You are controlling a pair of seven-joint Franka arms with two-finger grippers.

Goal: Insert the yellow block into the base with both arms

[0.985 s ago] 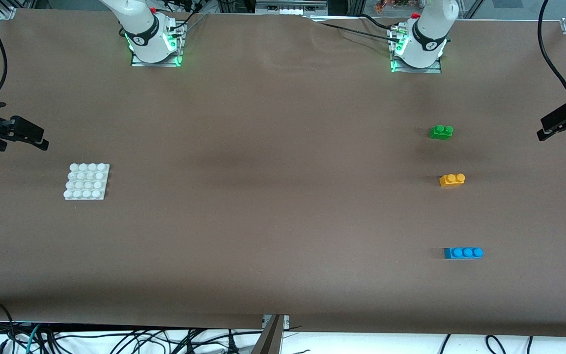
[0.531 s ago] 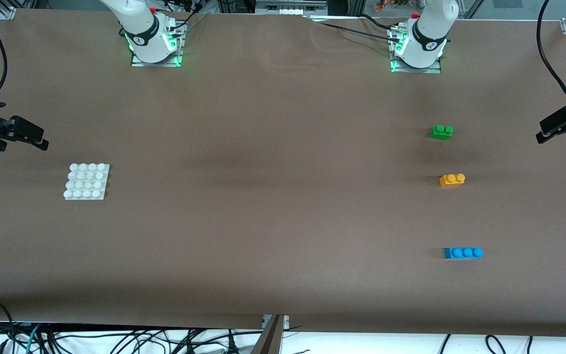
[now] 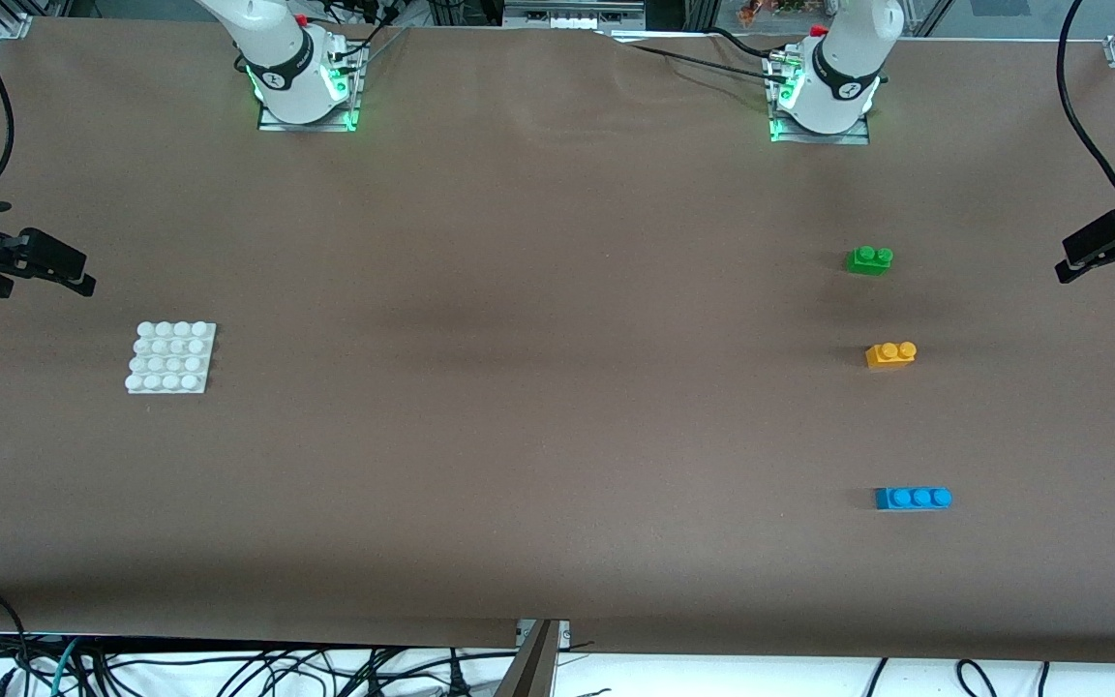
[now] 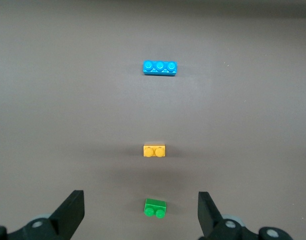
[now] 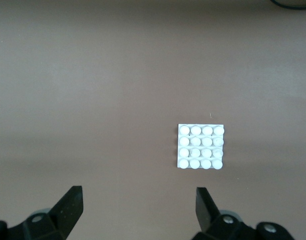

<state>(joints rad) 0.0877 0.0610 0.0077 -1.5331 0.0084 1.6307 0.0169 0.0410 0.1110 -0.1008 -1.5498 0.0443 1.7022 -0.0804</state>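
Compared with a second ago, you see almost no change: the bricks and the plate lie exactly where they were, and only the black gear at the edge of the front view on the left arm's end has shifted very slightly.

Your left gripper (image 4: 140,212) hangs high over the desk (image 3: 538,407) above the green brick, its fingers (image 4: 73,210) spread wide with nothing between them. Your right gripper (image 5: 138,210) hangs high over the desk near the white base, its fingers (image 5: 70,205) also spread wide and empty.

The yellow block (image 3: 890,353) sits flat on the desk toward the left arm's end, studs up, untouched. The green brick (image 3: 869,259) lies farther from the front camera than it, and the blue brick (image 3: 913,498) lies nearer to that camera; the three form a loose row and stand well apart from one another. In the left wrist view the yellow block (image 4: 154,150) lies between the green brick (image 4: 155,208) and the blue brick (image 4: 159,67).

The base (image 3: 171,357) lies flat toward the right arm's end, well apart from all the bricks, its studs bare. The right wrist view shows the base (image 5: 201,146) alone on the brown cover.

Nothing lies on the open desk between the yellow block and the base.
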